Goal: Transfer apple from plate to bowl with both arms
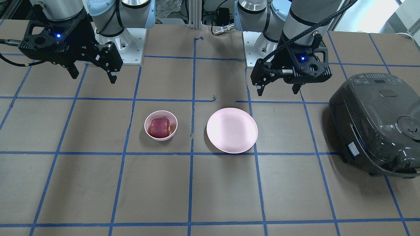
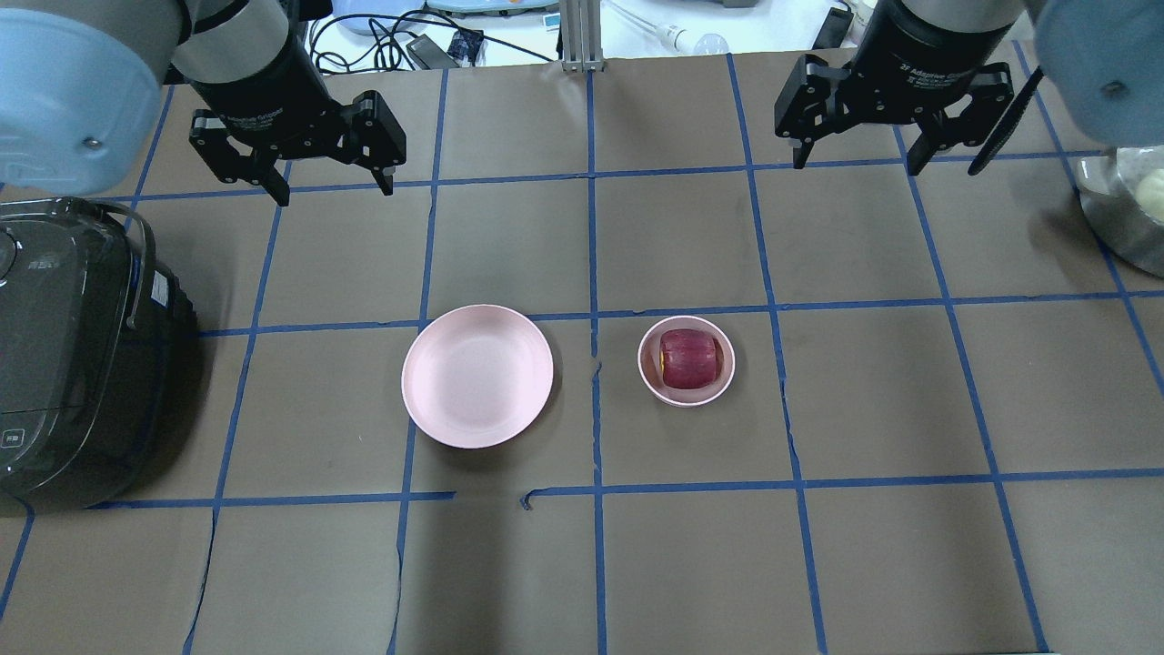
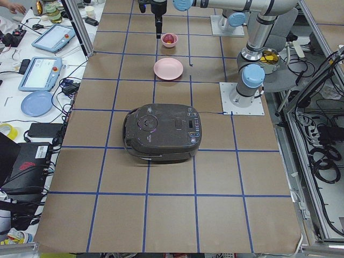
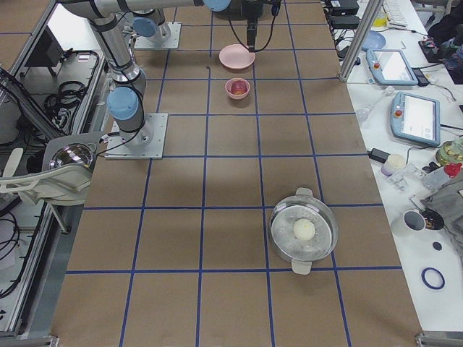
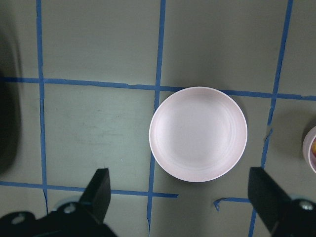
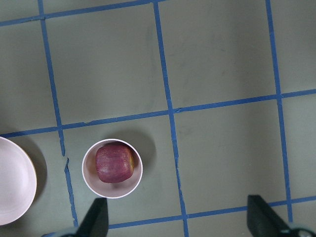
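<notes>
One apple (image 2: pixel 689 358), already seated in the bowl (image 2: pixel 642 359); both sets of jaws empty.

Lying on its side, the apple nearly fills the small bowl, the rim close round it, so the transfer looks complete. The bowl stands near the plate (image 2: pixel 477 376), apart from it, with a blue tape line between them; the plate is bare. The left jaws hang high over the desk (image 2: pixel 864 546), well apart from the plate, spread wide with nothing between them; the right jaws do the same, well apart from the bowl. Raised like that, they probably leave both dishes unshadowed and unbumped. Bare desk surrounds the dishes; a dark rice cooker (image 2: pixel 73 364) sits at the left edge and a steel pot (image 2: pixel 1123 209) at the right.
</notes>
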Action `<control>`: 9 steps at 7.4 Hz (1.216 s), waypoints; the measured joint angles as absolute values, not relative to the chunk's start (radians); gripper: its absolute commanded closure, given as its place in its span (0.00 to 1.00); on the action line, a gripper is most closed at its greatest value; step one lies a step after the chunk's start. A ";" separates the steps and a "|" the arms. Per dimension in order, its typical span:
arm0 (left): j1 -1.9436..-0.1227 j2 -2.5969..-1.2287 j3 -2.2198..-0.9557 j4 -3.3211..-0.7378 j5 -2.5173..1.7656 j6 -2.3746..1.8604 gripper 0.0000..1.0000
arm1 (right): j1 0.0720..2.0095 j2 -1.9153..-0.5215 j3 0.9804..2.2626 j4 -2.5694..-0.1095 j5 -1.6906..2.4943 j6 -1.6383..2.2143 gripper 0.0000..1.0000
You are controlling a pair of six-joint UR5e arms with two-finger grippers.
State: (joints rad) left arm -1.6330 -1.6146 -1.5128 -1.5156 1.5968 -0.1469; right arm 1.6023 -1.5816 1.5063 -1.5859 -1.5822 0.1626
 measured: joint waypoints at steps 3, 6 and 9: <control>-1.632 -1.611 -1.517 -1.511 1.599 -0.138 0.00 | 1.605 -1.581 1.507 -1.591 -1.581 0.163 0.00; -1.628 -1.611 -1.511 -1.510 1.602 -0.102 0.00 | 1.608 -1.581 1.507 -1.592 -1.579 0.161 0.00; -1.599 -1.610 -1.509 -1.512 1.603 -0.076 0.00 | 1.608 -1.586 1.506 -1.587 -1.580 0.161 0.00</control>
